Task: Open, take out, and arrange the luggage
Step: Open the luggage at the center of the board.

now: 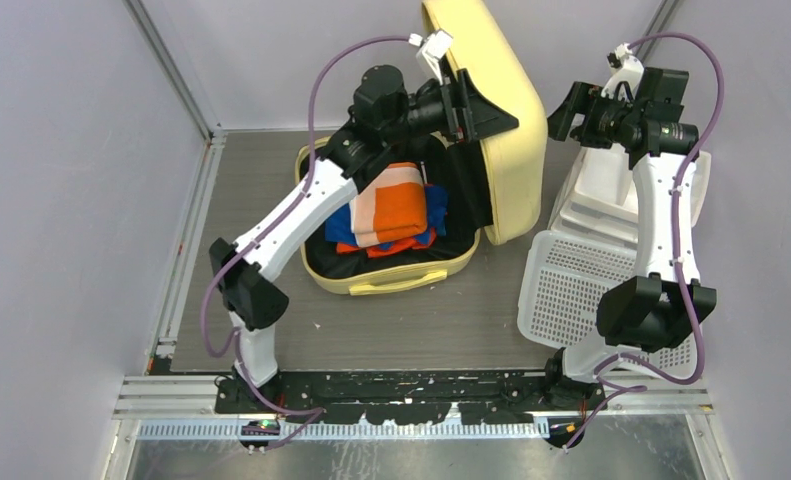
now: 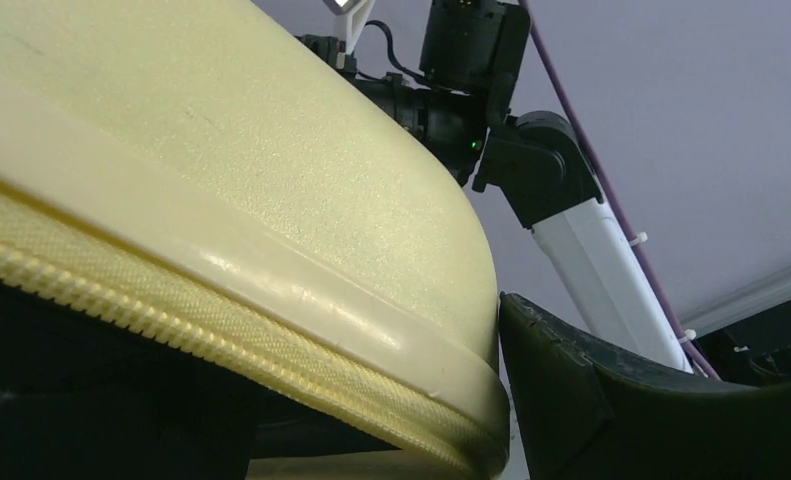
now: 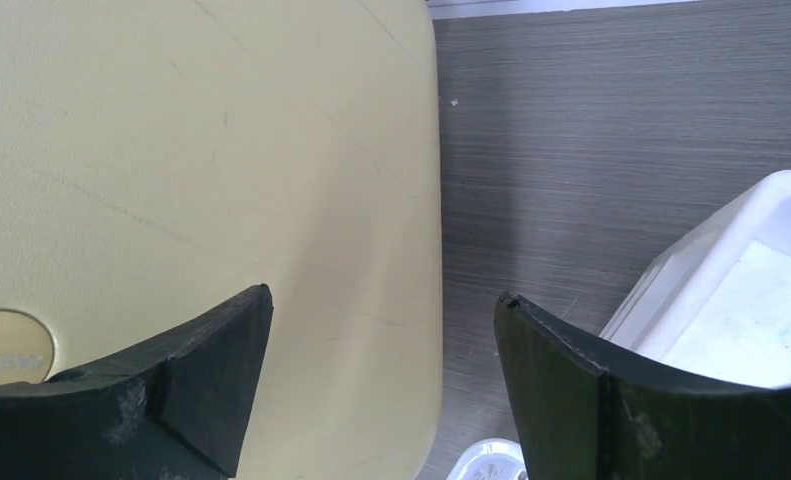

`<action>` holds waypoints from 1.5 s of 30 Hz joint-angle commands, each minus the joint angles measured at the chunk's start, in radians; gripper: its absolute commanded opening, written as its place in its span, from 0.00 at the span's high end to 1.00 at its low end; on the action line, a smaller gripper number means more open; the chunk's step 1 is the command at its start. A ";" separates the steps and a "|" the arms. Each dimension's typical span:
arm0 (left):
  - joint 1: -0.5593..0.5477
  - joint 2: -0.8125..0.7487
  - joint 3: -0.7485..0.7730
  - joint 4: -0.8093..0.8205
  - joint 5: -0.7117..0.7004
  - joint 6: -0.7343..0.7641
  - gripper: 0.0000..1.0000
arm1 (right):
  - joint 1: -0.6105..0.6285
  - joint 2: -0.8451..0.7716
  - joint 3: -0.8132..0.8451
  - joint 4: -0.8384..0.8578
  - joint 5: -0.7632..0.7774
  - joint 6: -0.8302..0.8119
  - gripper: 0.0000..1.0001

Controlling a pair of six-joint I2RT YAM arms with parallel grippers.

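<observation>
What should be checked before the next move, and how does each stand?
1. State of the luggage lid: ok, open and upright.
2. Hold of the left gripper on the lid rim: not clamped; fingers straddle it, open.
3. Readiness of the right gripper: ok, open, empty, beside the lid's shell.
4. Access to the folded clothes: ok, exposed in the base.
5. Room in the white basket: cannot tell; the right arm covers part.
</observation>
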 commanded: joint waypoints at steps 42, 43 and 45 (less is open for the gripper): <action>0.622 -0.633 -0.803 -0.476 -0.450 0.494 0.30 | -0.100 0.106 0.114 0.024 -0.159 -0.078 0.06; 0.652 -0.625 -0.821 -0.463 -0.464 0.480 0.30 | -0.099 0.110 0.117 0.022 -0.160 -0.078 0.06; 0.663 -0.593 -0.832 -0.455 -0.491 0.473 0.30 | -0.099 0.116 0.116 0.019 -0.162 -0.078 0.06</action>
